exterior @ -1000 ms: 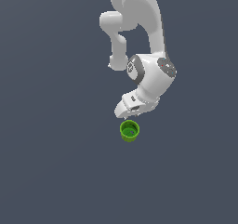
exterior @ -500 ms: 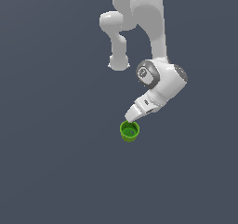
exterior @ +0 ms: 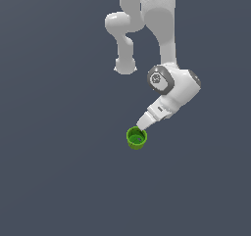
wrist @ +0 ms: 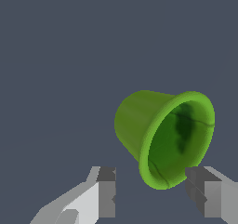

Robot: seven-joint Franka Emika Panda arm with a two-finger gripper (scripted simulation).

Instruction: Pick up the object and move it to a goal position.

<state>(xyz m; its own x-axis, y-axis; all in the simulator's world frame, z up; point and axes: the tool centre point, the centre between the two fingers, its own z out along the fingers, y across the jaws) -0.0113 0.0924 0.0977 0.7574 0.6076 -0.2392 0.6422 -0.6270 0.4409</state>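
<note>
**Ana:** Near the middle of the exterior view, a small bright green tapered cup with a flared rim (exterior: 137,138) sits on the plain dark grey floor (exterior: 54,181). The white robot arm (exterior: 166,59) reaches down from the top, and its gripper (exterior: 141,126) now rests at the cup's upper right edge.

**Ben:** What has changed in the last second?

**Ana:** The arm's lower joints have swung toward the exterior view's right and stretched out, so the hand now slants down at the cup from that side. The cup has not moved. I judge this to be the final approach, with no grasp yet.

**Ben:** Is the gripper closed?

**Ana:** No. The wrist view shows two grey fingertips (wrist: 107,190) spread wide, one either side of the cup's flared rim, with the gripper (wrist: 153,193) gap looking narrower than the cup (wrist: 158,135). Neither finger seems to touch it.

**Ben:** And what can't the exterior view tell us?

**Ana:** It hides the fingers behind the hand. The wrist view also shows the darker green inside. Only the exterior view shows the arm's pose. Neither shows a goal marker.
</note>
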